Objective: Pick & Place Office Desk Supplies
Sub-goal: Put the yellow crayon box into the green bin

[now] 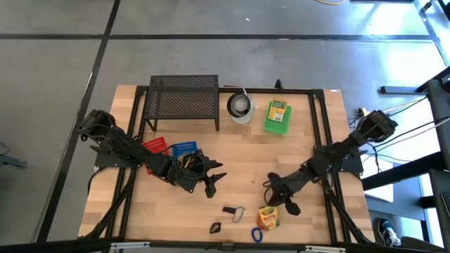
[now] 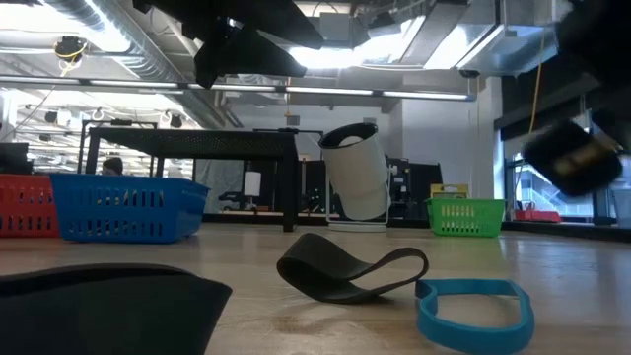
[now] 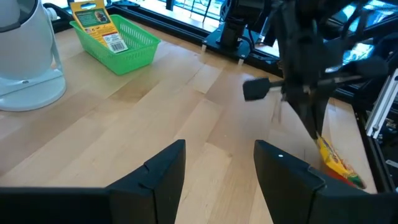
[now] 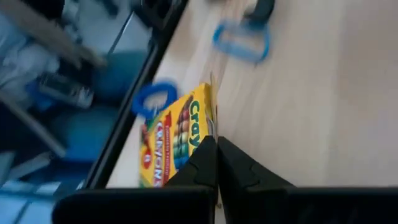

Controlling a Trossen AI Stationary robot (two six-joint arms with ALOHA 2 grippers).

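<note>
Supplies nearest the front edge remain unsorted: a blue rubber band (image 1: 257, 235), a blue-grey rubber band and a black rubber band (image 1: 214, 228) all lie loose on the wooden surface (image 1: 246, 151). Right gripper (image 1: 287, 199) holds a crayon box with jaws pressed together on its edge; left gripper (image 1: 213, 178), jaws wide and empty, hangs beside the blue basket (image 1: 185, 150). Farther back, a yellow package already rests in the green basket (image 1: 278, 118), so the job looks early.
</note>
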